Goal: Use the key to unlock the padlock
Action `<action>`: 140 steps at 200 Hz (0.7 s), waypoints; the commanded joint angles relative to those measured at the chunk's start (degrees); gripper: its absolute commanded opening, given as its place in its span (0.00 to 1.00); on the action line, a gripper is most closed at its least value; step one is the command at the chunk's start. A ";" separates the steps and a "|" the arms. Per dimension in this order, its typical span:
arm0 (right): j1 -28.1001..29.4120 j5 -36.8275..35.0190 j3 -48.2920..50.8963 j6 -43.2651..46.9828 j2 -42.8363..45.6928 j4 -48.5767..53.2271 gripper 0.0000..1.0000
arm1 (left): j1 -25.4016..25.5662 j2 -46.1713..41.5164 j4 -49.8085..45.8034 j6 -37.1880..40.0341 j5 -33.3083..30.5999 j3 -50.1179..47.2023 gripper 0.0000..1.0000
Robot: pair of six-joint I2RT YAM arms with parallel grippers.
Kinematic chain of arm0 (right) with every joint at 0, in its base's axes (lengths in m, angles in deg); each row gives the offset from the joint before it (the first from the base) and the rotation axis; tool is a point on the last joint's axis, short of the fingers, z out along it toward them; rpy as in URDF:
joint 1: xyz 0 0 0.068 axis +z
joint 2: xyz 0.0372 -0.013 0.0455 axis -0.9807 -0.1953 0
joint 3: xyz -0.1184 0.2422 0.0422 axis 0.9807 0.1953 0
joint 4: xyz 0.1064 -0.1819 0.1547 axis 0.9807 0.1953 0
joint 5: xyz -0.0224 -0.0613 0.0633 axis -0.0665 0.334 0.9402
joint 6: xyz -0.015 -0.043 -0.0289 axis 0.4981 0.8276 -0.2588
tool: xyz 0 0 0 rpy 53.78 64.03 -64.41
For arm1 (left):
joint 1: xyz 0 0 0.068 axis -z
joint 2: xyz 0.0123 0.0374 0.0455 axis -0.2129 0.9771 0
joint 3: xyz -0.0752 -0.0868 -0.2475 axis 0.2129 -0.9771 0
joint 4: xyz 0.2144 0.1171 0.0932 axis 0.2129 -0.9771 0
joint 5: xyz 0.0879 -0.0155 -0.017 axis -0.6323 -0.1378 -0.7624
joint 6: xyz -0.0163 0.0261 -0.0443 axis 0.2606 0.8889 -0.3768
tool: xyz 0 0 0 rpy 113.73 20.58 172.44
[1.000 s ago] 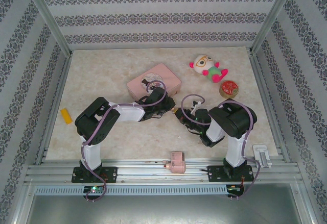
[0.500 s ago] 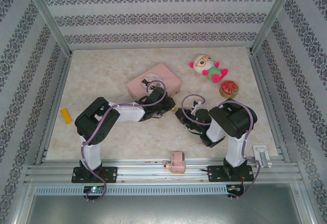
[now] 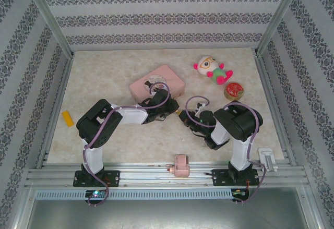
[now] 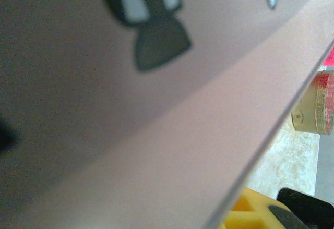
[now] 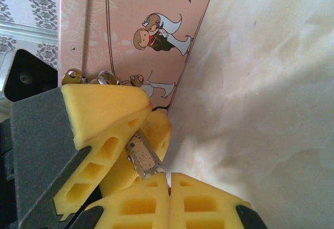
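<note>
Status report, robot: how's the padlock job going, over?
Right gripper shut on key. Left gripper clamps padlock, mostly hidden by pads. Pink tin close behind.

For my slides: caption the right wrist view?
Right gripper holds the key at the left gripper, padlock peeking above its pads, pink tin behind.

Padlock (image 5: 73, 75), key (image 5: 143, 158) tip hidden between left fingers (image 5: 104, 114); tin (image 4: 156, 135) blurred in left wrist view.
</note>
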 commanded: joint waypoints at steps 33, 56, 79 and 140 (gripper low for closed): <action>-1.70 -1.82 -2.45 -0.24 -0.57 1.06 0.00 | -0.15 -0.32 0.00 -2.58 6.13 -1.10 0.00; -1.71 -2.08 -2.46 -0.33 -0.30 1.06 0.00 | -0.15 -0.42 2.59 -2.85 6.16 -2.06 0.21; -1.79 -2.69 -2.25 -0.33 0.07 1.06 0.00 | -0.32 -0.89 6.34 -3.27 5.97 -3.42 0.36; -2.05 -2.99 -1.99 -0.50 0.46 1.06 0.00 | -1.00 -2.12 11.03 -2.85 4.40 -5.88 0.77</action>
